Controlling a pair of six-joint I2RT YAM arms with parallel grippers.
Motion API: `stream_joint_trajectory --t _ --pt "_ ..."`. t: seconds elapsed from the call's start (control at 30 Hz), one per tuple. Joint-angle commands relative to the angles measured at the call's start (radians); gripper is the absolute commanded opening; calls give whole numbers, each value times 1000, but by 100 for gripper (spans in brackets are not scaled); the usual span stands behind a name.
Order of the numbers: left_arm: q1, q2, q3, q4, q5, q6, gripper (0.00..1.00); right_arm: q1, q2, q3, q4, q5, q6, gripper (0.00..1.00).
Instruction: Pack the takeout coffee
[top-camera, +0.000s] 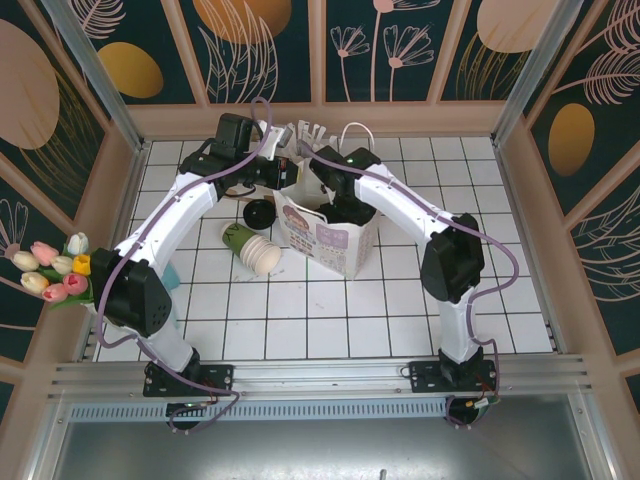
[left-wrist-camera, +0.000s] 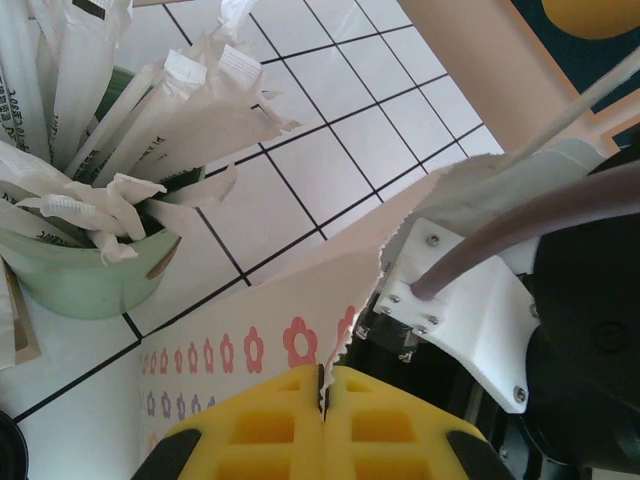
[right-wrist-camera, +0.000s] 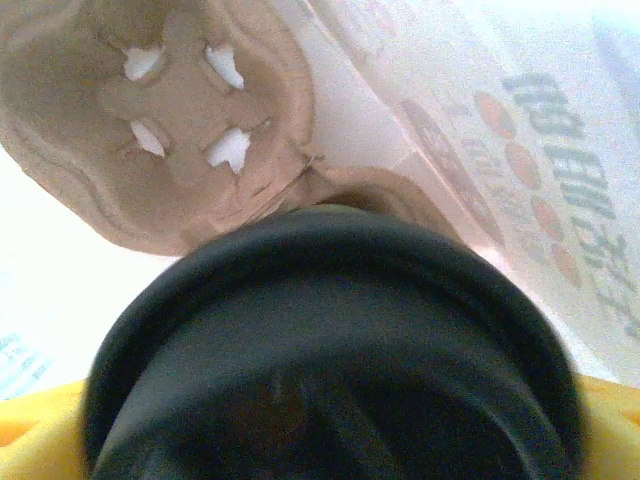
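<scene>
Coffee cup (right-wrist-camera: 330, 350) sits inside the paper bag (right-wrist-camera: 520, 120) by a brown tray (right-wrist-camera: 180, 120). Left jaws pinch the bag's edge. Right jaws stand wide around the cup, grip unclear.

Left arm (top-camera: 165, 225) reached forward from its base with the elbow raised, its wrist turned inward toward the right arm (top-camera: 410, 212). Left gripper (left-wrist-camera: 323, 390) was closed: its yellow fingers (left-wrist-camera: 255, 430) met tip to tip, with the torn edge of a paper bag (left-wrist-camera: 250, 330) pinched between them. Right arm was extended forward and bent at the elbow, forearm angled toward the left hand, wrist pitched downward. Right gripper (top-camera: 336, 203) pointed down. Its fingers (right-wrist-camera: 28, 438) stood wide apart, one to each side of the takeout coffee (right-wrist-camera: 330, 360) directly ahead of the palm. Contact with it could not be confirmed.
</scene>
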Motion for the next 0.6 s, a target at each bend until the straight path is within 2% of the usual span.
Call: stream_joint_trajectory --t 0.0,0.4,0.57 --pt "1 0 21 -12 -6 -18 0 10 -59 42 -36 10 -12 99" --pt "1 -1 20 -26 -20 -30 0 24 -79 109 -34 20 -104 99" --pt "1 3 21 -24 -19 -41 0 24 -84 201 -17 4 -109 99"
